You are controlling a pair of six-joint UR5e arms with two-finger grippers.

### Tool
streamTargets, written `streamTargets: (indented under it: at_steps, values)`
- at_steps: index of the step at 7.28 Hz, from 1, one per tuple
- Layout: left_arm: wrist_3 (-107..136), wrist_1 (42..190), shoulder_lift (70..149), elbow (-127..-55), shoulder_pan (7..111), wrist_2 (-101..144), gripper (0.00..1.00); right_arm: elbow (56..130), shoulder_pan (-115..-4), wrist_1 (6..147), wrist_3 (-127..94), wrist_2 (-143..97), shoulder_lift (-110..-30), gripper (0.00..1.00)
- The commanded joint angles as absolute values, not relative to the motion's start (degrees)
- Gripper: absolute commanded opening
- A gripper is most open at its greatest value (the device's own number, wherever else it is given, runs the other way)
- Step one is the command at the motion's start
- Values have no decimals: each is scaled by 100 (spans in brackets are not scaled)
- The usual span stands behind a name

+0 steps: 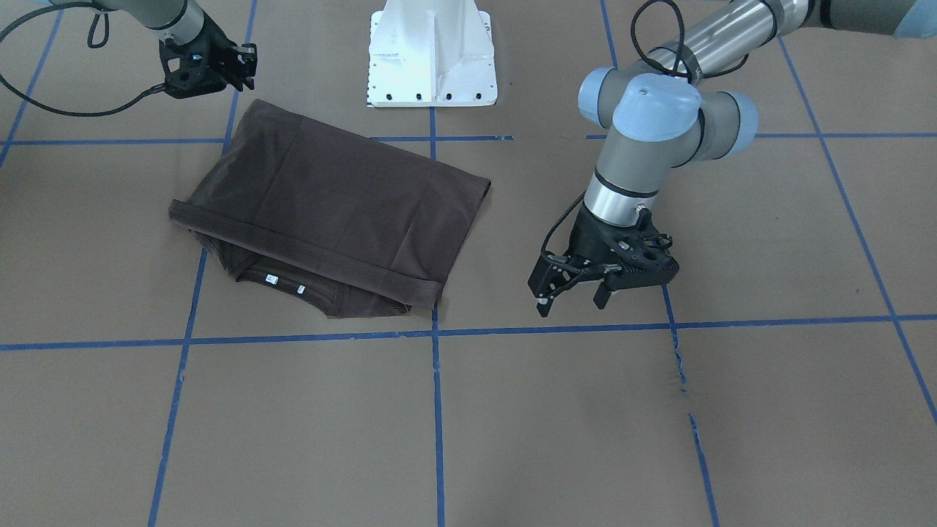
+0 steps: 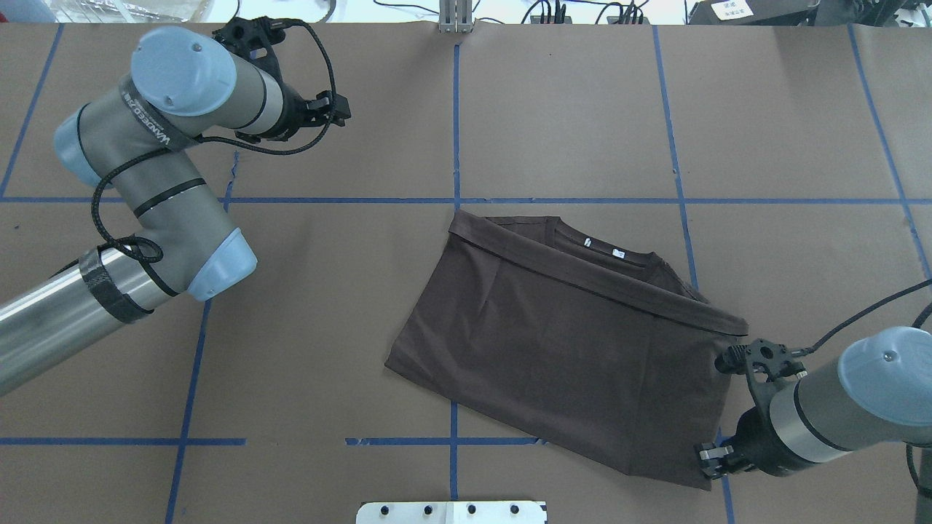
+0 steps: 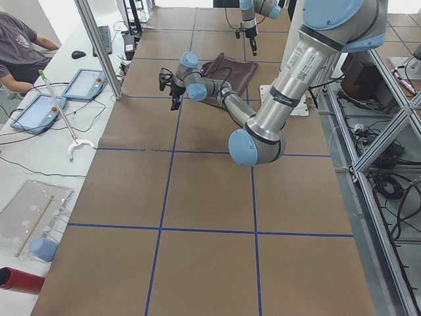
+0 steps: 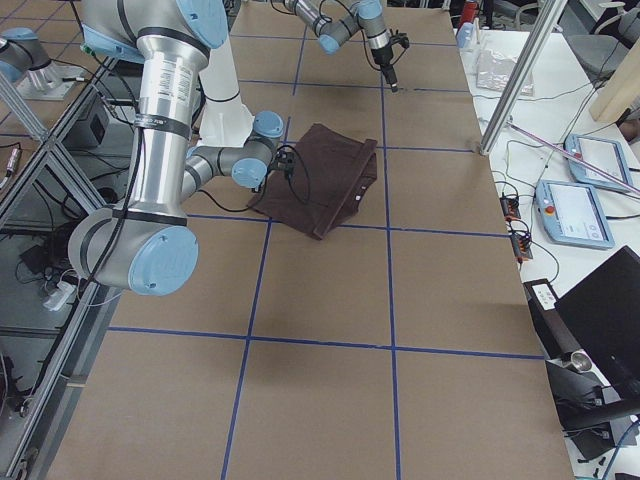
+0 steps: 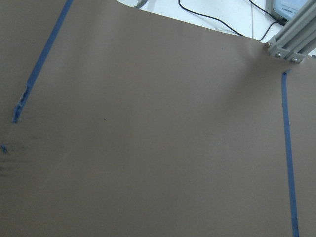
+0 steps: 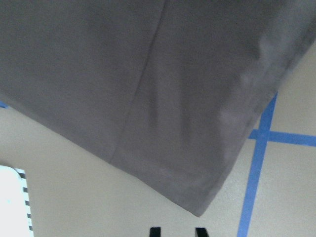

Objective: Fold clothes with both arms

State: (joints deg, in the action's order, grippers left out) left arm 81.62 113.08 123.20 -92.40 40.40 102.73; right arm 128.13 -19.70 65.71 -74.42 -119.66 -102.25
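Note:
The dark brown T-shirt (image 1: 329,205) lies folded on the brown table, its hem laid across just short of the collar and the white neck label (image 1: 272,279). It also shows in the overhead view (image 2: 561,335) and fills the right wrist view (image 6: 123,74). My left gripper (image 1: 571,298) is open and empty, hanging above bare table well clear of the shirt. My right gripper (image 1: 245,64) is low beside the shirt's corner nearest the robot's base. Its fingertips (image 6: 155,231) stand a narrow gap apart with nothing between them, just short of that corner.
The white pedestal base (image 1: 432,55) stands at the table's robot-side edge, close to the shirt. Blue tape lines (image 1: 437,410) grid the table. Tablets (image 3: 82,84), cables and a seated person (image 3: 20,49) are beyond the operators' side edge.

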Motion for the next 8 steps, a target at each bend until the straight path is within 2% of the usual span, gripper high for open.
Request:
streamTargets:
  at_steps: [1, 2, 4, 6, 8]
  values:
    - [9800, 11250, 11885, -9877, 3020, 10231, 96, 12841, -2712, 6557, -7488, -11944, -9679, 100]
    - [10391, 11128, 11805, -10018, 2484, 9943, 90, 12815, -3073, 6565, -7488, -11936, -9503, 100]
    - [11106, 10645, 11909, -10028, 1752, 9651, 86, 12736, -3461, 6565, -7488, -11962, -9274, 100]
    - [11197, 10450, 11997, -10020, 1705, 9642, 83, 12630, -3542, 6565, -7488, -11953, -9185, 100]
    - [11197, 10459, 12058, -9959, 1696, 9642, 68, 12621, -3577, 6565, -7488, -11944, -9176, 100]
